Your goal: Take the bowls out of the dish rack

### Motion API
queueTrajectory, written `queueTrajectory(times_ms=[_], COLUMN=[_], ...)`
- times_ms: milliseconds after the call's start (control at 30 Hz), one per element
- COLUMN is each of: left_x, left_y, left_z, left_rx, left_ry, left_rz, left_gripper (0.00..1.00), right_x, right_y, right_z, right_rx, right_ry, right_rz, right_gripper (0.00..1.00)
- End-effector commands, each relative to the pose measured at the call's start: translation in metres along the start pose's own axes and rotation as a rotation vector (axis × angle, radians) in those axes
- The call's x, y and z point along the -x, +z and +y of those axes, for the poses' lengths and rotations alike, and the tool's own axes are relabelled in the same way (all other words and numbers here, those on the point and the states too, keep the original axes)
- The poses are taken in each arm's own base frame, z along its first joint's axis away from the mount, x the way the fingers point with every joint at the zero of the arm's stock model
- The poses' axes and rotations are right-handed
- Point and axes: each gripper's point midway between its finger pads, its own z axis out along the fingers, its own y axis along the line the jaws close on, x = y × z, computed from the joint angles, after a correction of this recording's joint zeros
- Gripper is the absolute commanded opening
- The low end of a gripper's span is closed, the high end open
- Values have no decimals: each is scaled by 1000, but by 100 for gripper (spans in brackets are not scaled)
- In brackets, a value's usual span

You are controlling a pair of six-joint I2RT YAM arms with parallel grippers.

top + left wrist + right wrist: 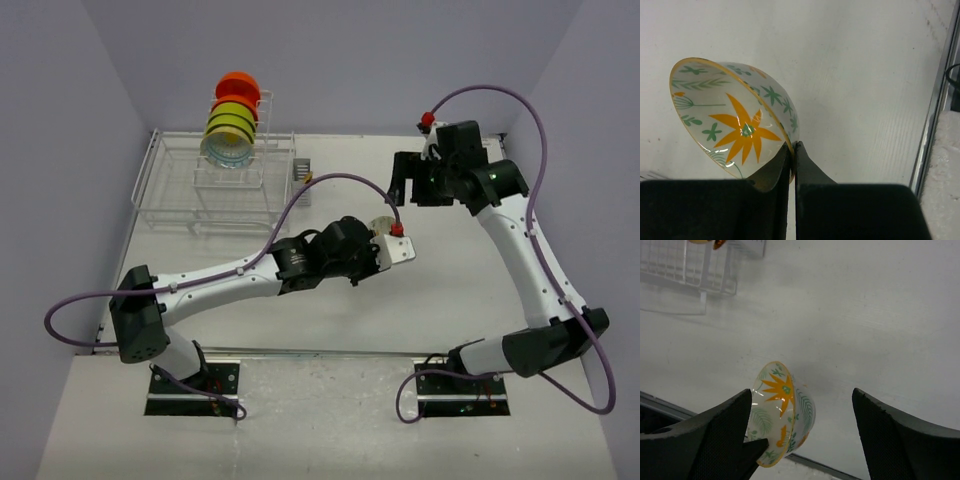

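White, faintly see-through and painted with an orange flower and green sprigs, a small round flowered bowl (735,120) is pinched by its rim in the left gripper (792,147). The jaws are closed down narrow on the bowl's edge, one inside and one outside. The bowl is held tilted on edge above the bare white surface (450,280), near the middle of the scene and well apart from the rack.

The right gripper (802,392) hovers just to the far right of it, jaws spread wide and gripping nothing. In the right wrist view the bowl shows beside the left finger; whether they touch cannot be told.

At the far left stands the large white wire dish rack (165,195), with a small grey cutlery holder (302,170) on its right side. In its taller upright tier more small bowls stand on edge in a row: an orange-red bowl (238,84) farthest, a lime-green bowl (232,120) in the middle, and a pale bluish-rimmed bowl (228,152) nearest.
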Motion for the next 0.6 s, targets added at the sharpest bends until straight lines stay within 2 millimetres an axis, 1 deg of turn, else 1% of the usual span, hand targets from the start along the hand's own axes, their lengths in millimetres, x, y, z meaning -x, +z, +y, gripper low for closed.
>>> queueTrajectory(times_ms=[0, 67, 100, 133, 200, 233, 267, 300, 333, 400, 433, 500, 533, 567], left_x=[31, 33, 31, 31, 29, 28, 31, 28, 28, 29, 30, 32, 32, 32], left_y=[-16, -18, -18, -18, -17, -16, -16, -16, -16, -18, -20, -23, -24, -25], left_z=[17, 17, 18, 19, 23, 25, 28, 30, 31, 32, 32, 36, 39, 42], left_rx=[38, 35, 38, 39, 54, 65, 73, 84, 87, 92, 95, 114, 130, 150], left_ry=[210, 223, 232, 234, 238, 237, 237, 237, 237, 238, 238, 234, 233, 225], left_rz=[-116, -116, -105, -98, -72, -55, -50, -31, -28, -27, -31, -36, -31, -28], left_gripper=[0, 0, 0, 0, 0, 0, 0, 0, 0, 0, 0, 0, 0, 0], right_x=[-31, -46, -54, -59, -69, -71, -73, -75, -75, -76, -77, -78, -76, -73], right_y=[6, 16, 21, 23, 30, 31, 33, 36, 37, 41, 43, 47, 48, 50], right_z=[6, 14, 13, 13, 8, 5, 2, 1, 2, 2, 2, 1, 0, -1], right_rx=[45, 64, 56, 50, 14, -1, -17, -23, -21, -16, -16, -26, -30, -40], right_ry=[-44, -76, -84, -94, -105, -101, -102, -99, -98, -95, -95, -95, -96, -92], right_rz=[116, 169, 196, 212, 244, 252, 255, 261, 264, 273, 278, 285, 280, 269], right_gripper=[80, 76, 74, 68, 59, 49, 46, 43, 37, 31, 26, 13, 0, 0])
